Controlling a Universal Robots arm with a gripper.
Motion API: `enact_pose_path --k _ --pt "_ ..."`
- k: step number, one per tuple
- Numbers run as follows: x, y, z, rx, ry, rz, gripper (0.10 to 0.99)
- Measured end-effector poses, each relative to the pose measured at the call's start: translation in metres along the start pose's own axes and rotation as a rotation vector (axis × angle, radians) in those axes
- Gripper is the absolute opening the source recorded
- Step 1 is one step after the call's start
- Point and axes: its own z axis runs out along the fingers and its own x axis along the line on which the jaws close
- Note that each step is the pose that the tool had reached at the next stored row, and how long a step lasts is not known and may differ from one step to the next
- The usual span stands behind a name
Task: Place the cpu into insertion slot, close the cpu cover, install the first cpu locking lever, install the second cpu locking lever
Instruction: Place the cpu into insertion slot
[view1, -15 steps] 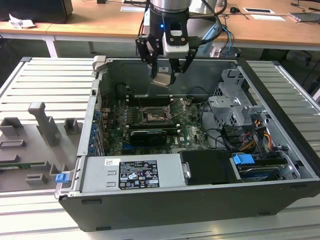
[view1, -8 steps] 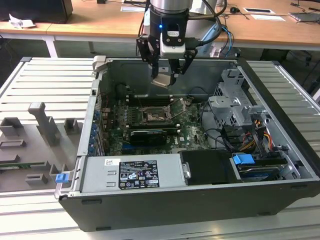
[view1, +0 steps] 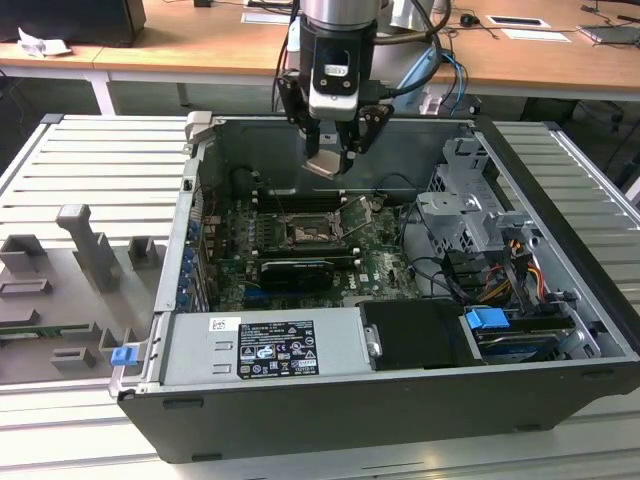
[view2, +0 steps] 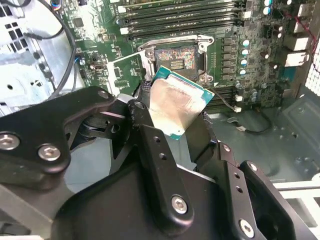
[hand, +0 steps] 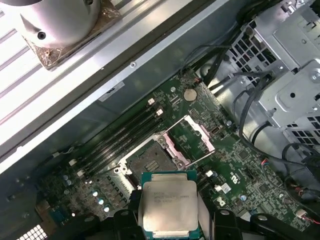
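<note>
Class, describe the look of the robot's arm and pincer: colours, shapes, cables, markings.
The silver-grey cylindrical arm ends in a black metal pincer with a white-marked panel. Its jointed black fingers are flat bars joined by silver screws. Beside the arm run blue cables.

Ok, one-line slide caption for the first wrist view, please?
Fingers hold the chip over the motherboard, near the open socket with its cover swung up.

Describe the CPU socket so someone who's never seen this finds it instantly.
Look inside the open computer case at the green motherboard. Near its middle sits the insertion slot: a dark square with a silver rim, unlike the long black memory slots beside it.
</note>
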Motion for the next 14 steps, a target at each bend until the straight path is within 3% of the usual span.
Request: enact_pose_path --k 14 --pt "-0.0001 -0.0004 0.0043 -0.002 -0.0162 0.186 0.529"
